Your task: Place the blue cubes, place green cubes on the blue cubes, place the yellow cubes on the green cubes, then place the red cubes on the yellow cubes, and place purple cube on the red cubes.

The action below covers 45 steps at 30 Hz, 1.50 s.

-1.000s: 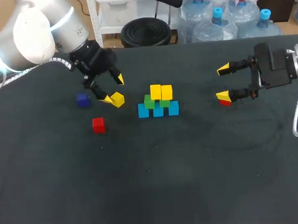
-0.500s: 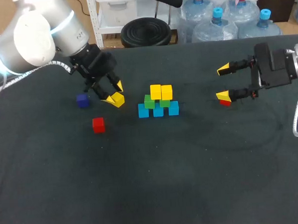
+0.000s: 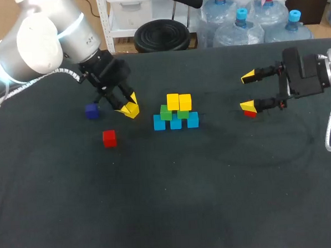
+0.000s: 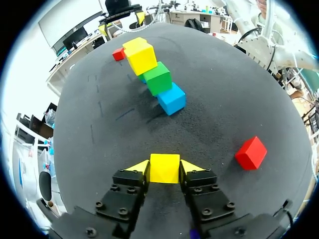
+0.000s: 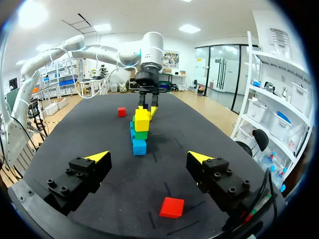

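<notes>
1. The dark worktop (image 3: 175,201) carries everything. It looks matte, so we judge cubes will not slide on it.
2. Our left jaws are closed on a yellow cube (image 4: 164,169), pressing two opposite faces, low at the worktop and near the stack (image 3: 175,112). Our right jaws stand wide and empty, with a red cube (image 3: 249,114) on the worktop below them.
3. The stack has three blue cubes (image 3: 176,123) in a row, two green cubes (image 3: 165,112) on them and two yellow cubes (image 3: 172,101) on top, so there are three yellow in all.
4. Loose cubes: two red, the second (image 3: 109,138) near the left jaws, and one purple cube (image 3: 91,110).
5. The cubes look rigid, light and smooth. We judge a square grip on flat opposite faces the best hold, since a skewed grip could twist one.
</notes>
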Each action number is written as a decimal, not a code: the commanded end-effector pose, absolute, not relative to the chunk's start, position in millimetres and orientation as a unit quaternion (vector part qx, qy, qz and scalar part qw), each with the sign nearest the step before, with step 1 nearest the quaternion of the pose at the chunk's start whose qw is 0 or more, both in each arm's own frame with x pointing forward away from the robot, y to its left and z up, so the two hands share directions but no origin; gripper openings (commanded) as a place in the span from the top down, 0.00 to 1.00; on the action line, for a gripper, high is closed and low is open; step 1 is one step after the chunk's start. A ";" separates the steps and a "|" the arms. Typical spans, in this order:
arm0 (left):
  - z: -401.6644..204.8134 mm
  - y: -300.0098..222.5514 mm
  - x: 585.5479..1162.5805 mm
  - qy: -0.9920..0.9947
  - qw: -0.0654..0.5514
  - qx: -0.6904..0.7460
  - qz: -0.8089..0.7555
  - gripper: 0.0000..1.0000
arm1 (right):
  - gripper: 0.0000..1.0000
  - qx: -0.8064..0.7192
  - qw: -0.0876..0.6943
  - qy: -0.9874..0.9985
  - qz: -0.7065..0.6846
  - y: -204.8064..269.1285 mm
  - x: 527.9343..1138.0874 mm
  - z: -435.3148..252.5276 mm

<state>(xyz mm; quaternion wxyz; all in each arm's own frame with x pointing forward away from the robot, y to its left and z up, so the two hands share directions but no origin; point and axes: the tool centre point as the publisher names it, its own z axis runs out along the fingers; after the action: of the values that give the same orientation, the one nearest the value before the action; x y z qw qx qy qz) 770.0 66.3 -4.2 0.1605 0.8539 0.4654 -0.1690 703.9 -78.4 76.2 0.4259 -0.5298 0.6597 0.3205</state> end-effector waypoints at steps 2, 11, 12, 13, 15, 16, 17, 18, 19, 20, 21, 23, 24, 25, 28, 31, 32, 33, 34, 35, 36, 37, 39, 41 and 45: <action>4.5 64.5 770.7 0.490 0.163 0.840 -0.166 1.00 | 0.00 -0.530 0.427 0.659 0.320 -78.0 704.2 75.4; 42.6 44.0 766.3 0.554 0.188 0.795 -0.163 1.00 | 0.00 -0.530 0.427 0.659 0.320 -78.0 704.2 75.4; 45.7 41.4 766.2 0.558 0.187 0.792 -0.159 1.00 | 0.00 -0.530 0.427 0.659 0.320 -78.0 704.2 75.4; 49.1 39.3 766.1 0.564 0.188 0.789 -0.155 1.00 | 0.00 -0.530 0.427 0.659 0.320 -78.0 704.2 75.4; 54.7 36.2 766.7 0.575 0.187 0.780 -0.159 1.00 | 0.00 -0.530 0.427 0.659 0.320 -78.0 704.2 75.4; 57.4 34.5 766.7 0.583 0.184 0.776 -0.154 1.00 | 0.00 -0.530 0.427 0.659 0.320 -78.0 704.2 75.4; 59.2 33.0 766.7 0.591 0.179 0.772 -0.152 1.00 | 0.00 -0.530 0.427 0.659 0.320 -78.0 704.2 75.4; 60.7 32.0 766.6 0.596 0.177 0.768 -0.153 1.00 | 0.00 -0.530 0.427 0.659 0.320 -78.0 704.2 75.4; 62.7 30.9 765.8 0.604 0.176 0.762 -0.154 1.00 | 0.00 -0.530 0.427 0.659 0.320 -78.0 704.2 75.4; 64.0 30.0 765.2 0.613 0.175 0.755 -0.154 1.00 | 0.00 -0.530 0.427 0.659 0.320 -78.0 704.2 75.4; 65.1 28.7 764.4 0.616 0.175 0.752 -0.155 1.00 | 0.00 -0.530 0.427 0.659 0.320 -78.0 704.2 75.4; 65.5 24.8 762.7 0.633 0.169 0.740 -0.153 1.00 | 0.00 -0.530 0.427 0.659 0.320 -78.0 704.2 75.4; 65.4 22.5 762.7 0.641 0.169 0.732 -0.157 1.00 | 0.00 -0.530 0.427 0.659 0.320 -78.0 704.2 75.4; 65.6 20.3 761.7 0.644 0.171 0.729 -0.157 1.00 | 0.00 -0.530 0.427 0.659 0.320 -78.0 704.2 75.4; 68.9 14.8 759.1 0.657 0.184 0.713 -0.162 1.00 | 0.00 -0.530 0.427 0.659 0.320 -78.0 704.2 75.4; 71.6 7.9 755.6 0.661 0.194 0.708 -0.156 1.00 | 0.00 -0.530 0.427 0.659 0.320 -78.0 704.2 75.4; 71.9 6.4 754.8 0.665 0.198 0.704 -0.153 1.00 | 0.00 -0.530 0.427 0.659 0.320 -78.0 704.2 75.4; 71.9 5.6 754.9 0.668 0.198 0.701 -0.149 1.00 | 0.00 -0.530 0.427 0.659 0.320 -78.0 704.2 75.4; 72.0 4.9 754.7 0.667 0.199 0.702 -0.151 1.00 | 0.00 -0.530 0.427 0.659 0.320 -78.0 704.2 75.4; 72.1 4.7 754.5 0.668 0.201 0.700 -0.150 1.00 | 0.00 -0.530 0.427 0.659 0.320 -78.0 704.2 75.4; 72.1 4.4 754.1 0.669 0.201 0.700 -0.150 1.00 | 0.00 -0.530 0.427 0.659 0.320 -78.0 704.2 75.4; 72.1 4.3 753.6 0.669 0.202 0.700 -0.150 1.00 | 0.00 -0.530 0.427 0.659 0.320 -78.0 704.2 75.4; 72.0 4.3 752.6 0.673 0.200 0.698 -0.143 1.00 | 0.00 -0.530 0.427 0.659 0.320 -78.0 704.2 75.4; 72.3 4.8 751.1 0.675 0.200 0.696 -0.141 1.00 | 0.00 -0.530 0.427 0.659 0.320 -78.0 704.2 75.4; 73.5 5.2 745.9 0.678 0.201 0.693 -0.138 1.00 | 0.00 -0.530 0.427 0.659 0.320 -78.0 704.2 75.4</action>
<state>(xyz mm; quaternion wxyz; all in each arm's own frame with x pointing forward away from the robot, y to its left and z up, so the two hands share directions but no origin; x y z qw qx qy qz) 753.5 3.6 72.1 0.1961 0.6948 0.6769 -0.1436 703.9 -78.4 76.2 0.4259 -0.5299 0.6597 0.3205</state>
